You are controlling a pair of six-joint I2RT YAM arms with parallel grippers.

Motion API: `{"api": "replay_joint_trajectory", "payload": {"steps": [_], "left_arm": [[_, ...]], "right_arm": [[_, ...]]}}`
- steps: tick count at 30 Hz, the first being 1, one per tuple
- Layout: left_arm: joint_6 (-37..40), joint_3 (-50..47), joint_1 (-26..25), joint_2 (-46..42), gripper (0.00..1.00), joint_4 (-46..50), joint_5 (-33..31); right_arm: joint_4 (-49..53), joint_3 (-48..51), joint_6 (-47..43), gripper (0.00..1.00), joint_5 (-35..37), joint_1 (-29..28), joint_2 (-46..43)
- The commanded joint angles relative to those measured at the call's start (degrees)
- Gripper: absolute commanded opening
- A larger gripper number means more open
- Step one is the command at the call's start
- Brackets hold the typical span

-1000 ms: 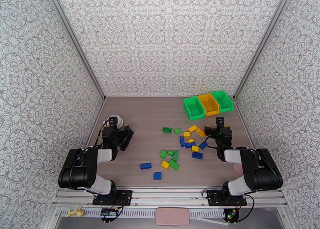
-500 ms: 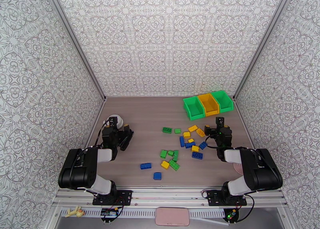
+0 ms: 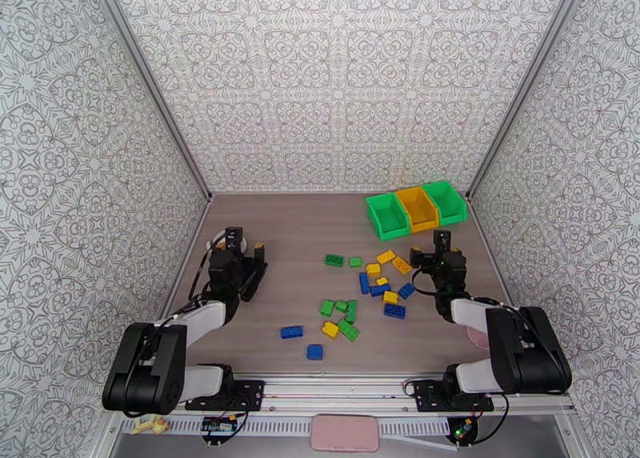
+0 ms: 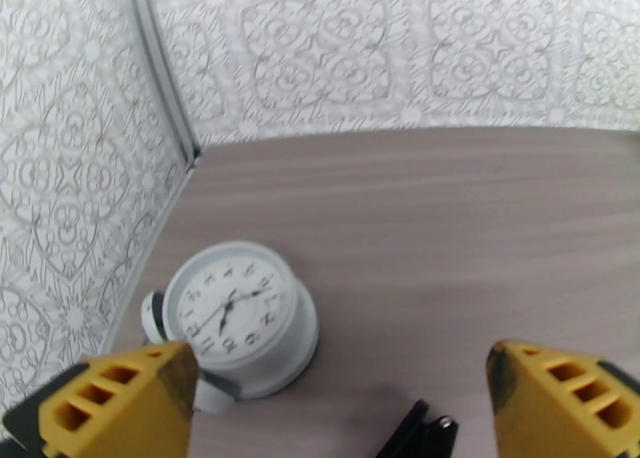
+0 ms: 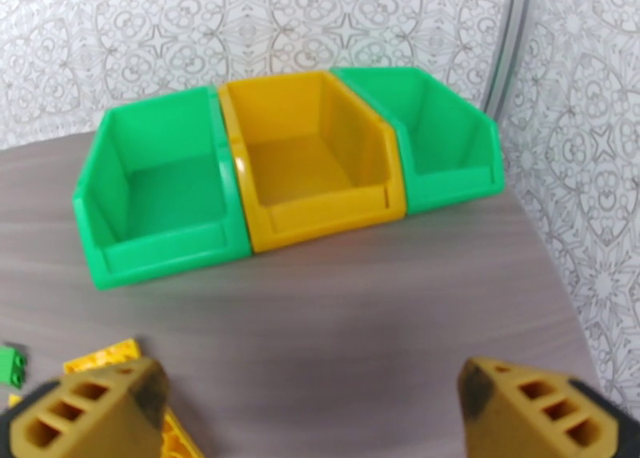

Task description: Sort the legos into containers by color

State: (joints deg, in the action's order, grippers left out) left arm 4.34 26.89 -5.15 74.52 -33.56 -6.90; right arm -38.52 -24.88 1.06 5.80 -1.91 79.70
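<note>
The legos (image 3: 364, 292), small blue, green and yellow bricks, lie scattered over the table's middle and right. Two blue ones (image 3: 292, 332) sit apart toward the near edge. The containers stand in a row at the back right: a green bin (image 3: 387, 216), a yellow-orange bin (image 3: 418, 208) and another green bin (image 3: 445, 201). All three look empty in the right wrist view, where the yellow-orange bin (image 5: 308, 156) is in the middle. My right gripper (image 3: 436, 252) (image 5: 320, 408) is open just right of the pile and short of the bins. My left gripper (image 3: 236, 248) (image 4: 336, 388) is open at the left, holding nothing.
A small white alarm clock (image 4: 240, 316) lies on the table just ahead of my left gripper, near the left wall. A pink round thing (image 3: 478, 337) peeks out under my right arm. Patterned walls close in the table on three sides.
My left arm has shifted a little, and its wrist still partly covers the clock in the top view. My right arm has shifted only slightly. No brick has moved.
</note>
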Motion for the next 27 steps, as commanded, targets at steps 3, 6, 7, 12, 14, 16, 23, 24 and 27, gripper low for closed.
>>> {"api": "replay_joint_trajectory", "payload": {"steps": [3, 6, 7, 12, 14, 16, 23, 24, 27], "left_arm": [[1.85, 4.39, -6.49, -1.47, 1.0, 9.87, 2.91], [-1.86, 7.06, -10.28, 0.89, 1.0, 8.87, 5.12], [-2.58, 8.0, -12.25, 2.34, 1.0, 7.81, 4.98], [-4.82, 15.38, -21.09, 12.27, 1.0, 2.28, 7.84], [-7.22, 17.93, -23.85, 16.34, 1.0, -1.44, 8.23], [-8.85, 20.64, -26.47, 19.86, 1.0, -4.43, 9.17], [-9.06, 25.95, -31.13, 24.11, 1.0, -3.31, 13.4], [-8.91, 26.31, -31.23, 24.26, 1.0, -2.83, 14.41], [-7.97, 27.17, -31.42, 24.73, 1.0, -1.78, 17.56]], "right_arm": [[9.43, -3.84, -0.44, 1.0, -2.08, 0.32, -4.48], [17.47, -8.59, -0.79, 1.0, -2.69, 0.3, -5.43], [21.0, -10.62, -0.96, 1.0, -3.17, 0.31, -5.43], [34.04, -21.17, -0.54, 1.0, -6.54, 0.41, -2.94], [38.21, -25.19, 0.44, 1.0, -7.9, 0.73, -1.02], [42.2, -29.59, 0.52, 1.0, -9.35, 1.15, 1.51], [51.83, -43.13, -0.81, 1.0, -14.01, 1.56, 13.54], [52.6, -45.06, -0.79, 1.0, -14.45, 1.56, 15.28], [56.57, -52.02, -1.06, 0.99, -14.44, 1.56, 20.26]]}}
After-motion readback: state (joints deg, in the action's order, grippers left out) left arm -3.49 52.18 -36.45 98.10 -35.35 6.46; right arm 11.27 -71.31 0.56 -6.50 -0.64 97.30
